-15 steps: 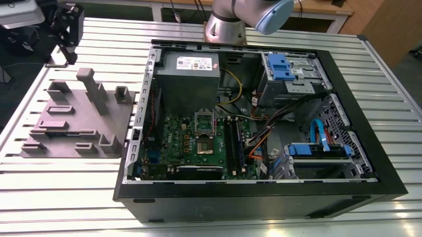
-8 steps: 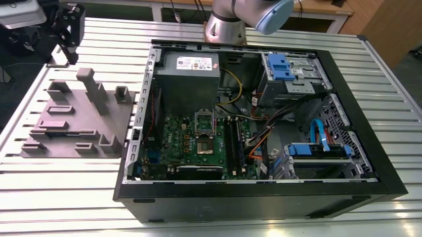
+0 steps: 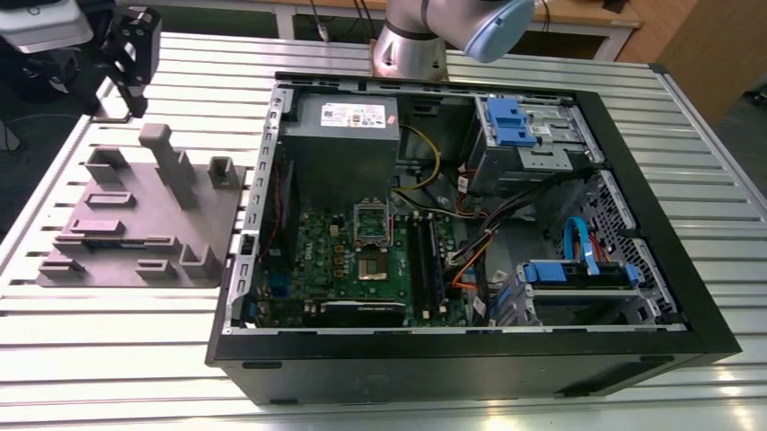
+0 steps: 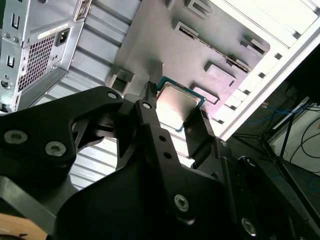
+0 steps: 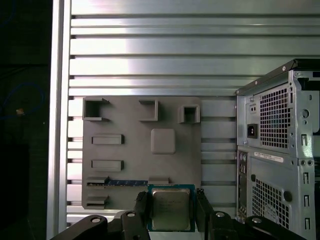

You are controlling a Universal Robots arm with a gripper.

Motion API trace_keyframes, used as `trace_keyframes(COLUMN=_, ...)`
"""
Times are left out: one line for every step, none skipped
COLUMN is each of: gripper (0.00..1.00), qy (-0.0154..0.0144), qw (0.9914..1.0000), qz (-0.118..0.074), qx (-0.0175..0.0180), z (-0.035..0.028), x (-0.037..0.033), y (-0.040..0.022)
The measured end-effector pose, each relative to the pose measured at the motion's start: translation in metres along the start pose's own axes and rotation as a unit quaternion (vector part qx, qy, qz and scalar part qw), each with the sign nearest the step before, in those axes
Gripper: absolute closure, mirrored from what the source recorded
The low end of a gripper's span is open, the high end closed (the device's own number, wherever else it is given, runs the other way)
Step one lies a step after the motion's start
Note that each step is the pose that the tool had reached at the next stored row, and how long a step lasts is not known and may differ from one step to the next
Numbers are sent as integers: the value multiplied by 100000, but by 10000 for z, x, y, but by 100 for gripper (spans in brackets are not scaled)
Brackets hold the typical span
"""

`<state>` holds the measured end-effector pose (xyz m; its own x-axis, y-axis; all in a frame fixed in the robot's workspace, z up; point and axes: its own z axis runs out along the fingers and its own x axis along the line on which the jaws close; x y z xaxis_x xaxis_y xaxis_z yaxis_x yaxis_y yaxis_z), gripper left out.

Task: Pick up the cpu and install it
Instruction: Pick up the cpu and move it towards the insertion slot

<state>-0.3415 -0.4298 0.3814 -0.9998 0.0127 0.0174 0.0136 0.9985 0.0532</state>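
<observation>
Cpu (image 5: 171,208): flat silvery square, pinched by black gripper (image 5: 172,201).

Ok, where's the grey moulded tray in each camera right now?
Exterior view: the grey tray sits at the exterior view's left, beside the computer case.
First wrist view: the tray lies beyond the cpu clamped in the gripper, the case alongside.
Second wrist view: the tray lies behind the cpu, the case alongside.
Shared landmark: the computer case.

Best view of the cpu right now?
First wrist view: the cpu faces the camera squarely, clamped in the gripper. Second wrist view shows it tilted, one edge behind a finger. Exterior view: gripper far off, cpu too small to tell.
</observation>
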Motion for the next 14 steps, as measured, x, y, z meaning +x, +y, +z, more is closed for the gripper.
trace_keyframes(gripper=53, qy=-2, qw=100000, qz=1, qx=-4, z=0, x=-5, y=0)
trace_keyframes(gripper=53, qy=-1, qw=100000, qz=2, qx=-2, z=0, x=-10, y=0)
trace_keyframes(gripper=53, qy=-4, qw=100000, qz=2, qx=-2, z=0, x=-14, y=0)
trace_keyframes(gripper=53, qy=-5, qw=100000, qz=2, qx=-6, z=1, x=-19, y=0)
trace_keyframes(gripper=53, qy=-3, qw=100000, qz=1, qx=-4, z=0, x=-23, y=0)
trace_keyframes(gripper=53, qy=-1, qw=100000, qz=0, qx=-2, z=0, x=-28, y=0)
trace_keyframes(gripper=53, qy=1, qw=100000, qz=3, qx=0, z=0, x=-31, y=0)
trace_keyframes(gripper=53, qy=0, qw=100000, qz=3, qx=-3, z=0, x=-35, y=0)
trace_keyframes(gripper=53, qy=-1, qw=100000, qz=3, qx=-2, z=0, x=-39, y=0)
trace_keyframes(gripper=53, qy=4, qw=100000, qz=-2, qx=2, z=-1, x=-45, y=0)
trace_keyframes(gripper=53, qy=0, qw=100000, qz=-2, qx=-2, z=-1, x=-50, y=1)
trace_keyframes(gripper=53, qy=-4, qw=100000, qz=1, qx=-4, z=0, x=-55, y=1)
trace_keyframes(gripper=53, qy=-5, qw=100000, qz=-2, qx=-5, z=0, x=-60, y=1)
trace_keyframes(gripper=53, qy=-5, qw=100000, qz=3, qx=-6, z=0, x=-64, y=1)
